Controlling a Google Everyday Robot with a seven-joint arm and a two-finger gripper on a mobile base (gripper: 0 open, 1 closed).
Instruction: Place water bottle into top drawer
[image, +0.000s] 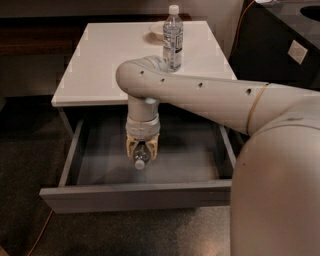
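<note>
Placing: gripper (142, 152) clamped on water bottle (140, 161), low inside top drawer (130, 196), maybe touching floor; next, let go

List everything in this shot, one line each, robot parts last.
water bottle: one, clear with white cap, held on its side over the open drawer.
taller bottle: one, clear with white label, upright on the table's right side.
table: one, white top.
top drawer: one, grey, pulled open.
cabinet: one, dark, right of the table.
cable: one, orange, on the floor, lower left.
arm: one, beige, reaching in from the right.
gripper: one, shut on the water bottle, above the drawer floor.
</note>
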